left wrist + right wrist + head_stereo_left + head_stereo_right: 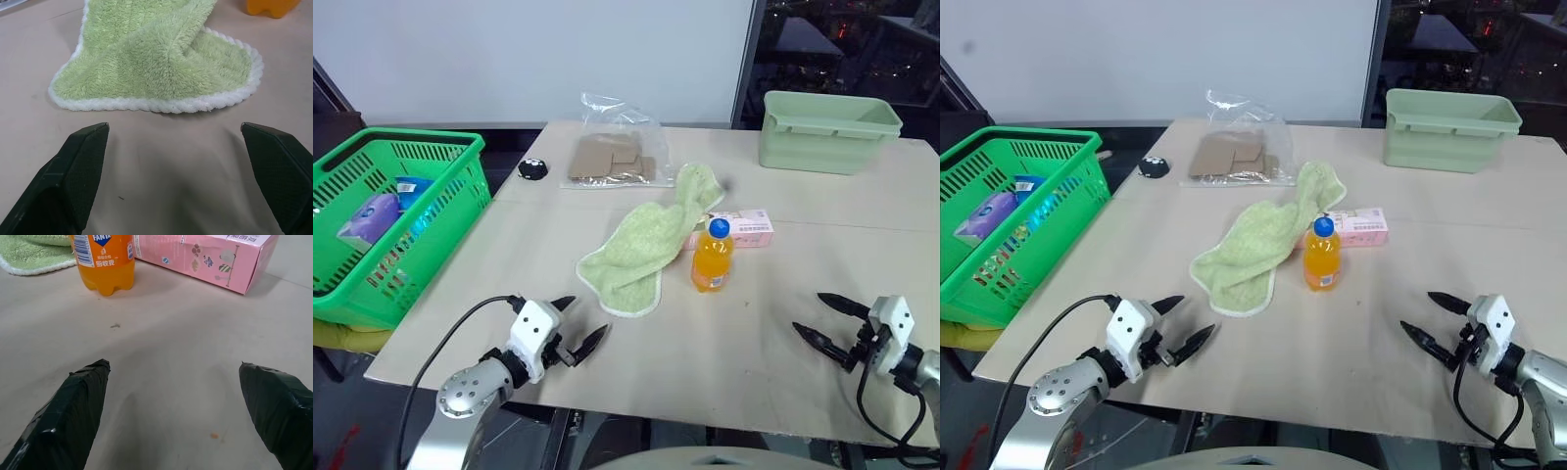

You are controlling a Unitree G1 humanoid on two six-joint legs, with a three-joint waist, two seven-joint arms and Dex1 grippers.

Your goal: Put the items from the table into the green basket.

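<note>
Both tools hover spread and empty over the near edge of the surface (783, 392), the left tool (579, 331) aimed at the one green cloth (641, 245), the right tool (824, 321) toward the one orange bottle (712, 256) and one pink carton (744, 228) mid-surface, likely poised to pick. The green basket (382, 284), off the left edge, already holds a few items.

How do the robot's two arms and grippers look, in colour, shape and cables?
Each gripper, left gripper and right gripper, has two black, pointed, tapering fingers on a white wrist block. The left arm has a rounded silver-grey metal joint. A black cable loops along each arm.
</note>
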